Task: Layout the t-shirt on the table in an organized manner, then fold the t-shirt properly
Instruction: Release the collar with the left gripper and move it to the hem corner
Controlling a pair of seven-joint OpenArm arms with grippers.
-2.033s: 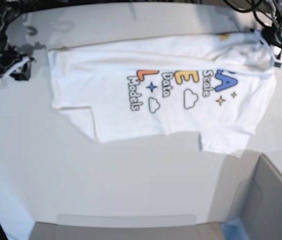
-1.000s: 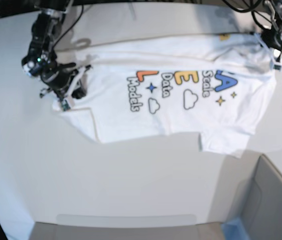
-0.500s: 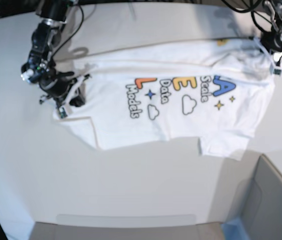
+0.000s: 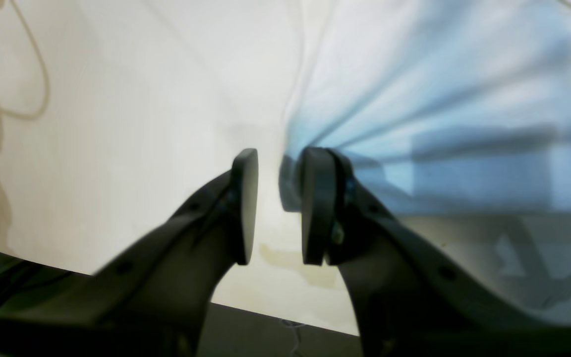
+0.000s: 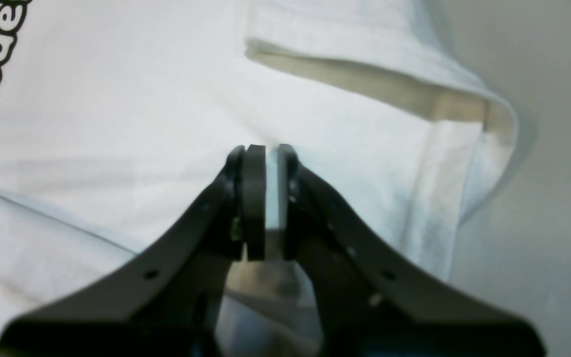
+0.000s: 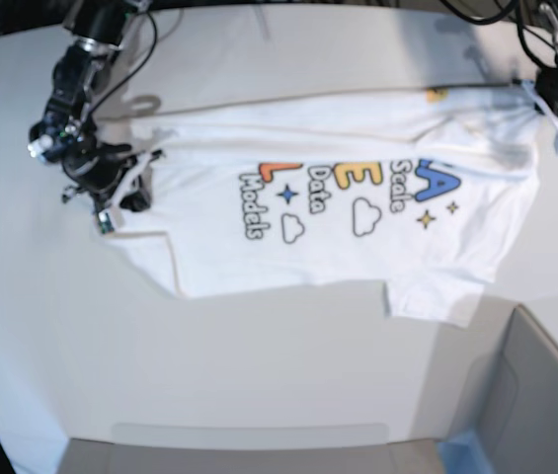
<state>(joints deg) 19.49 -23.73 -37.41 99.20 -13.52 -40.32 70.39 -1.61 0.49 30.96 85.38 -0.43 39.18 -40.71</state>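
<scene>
Across the table (image 6: 259,375), a white t-shirt (image 6: 358,247), print up

we see a grey box (image 6: 540,395) at the lower right corner of the base view — open-topped, with a pale blue edge (image 6: 461,449) at its near left corner. a flat grey panel (image 6: 249,444) runs along the bottom edge. black cables (image 6: 476,12) loop at the top right — well apart from the box.
</scene>
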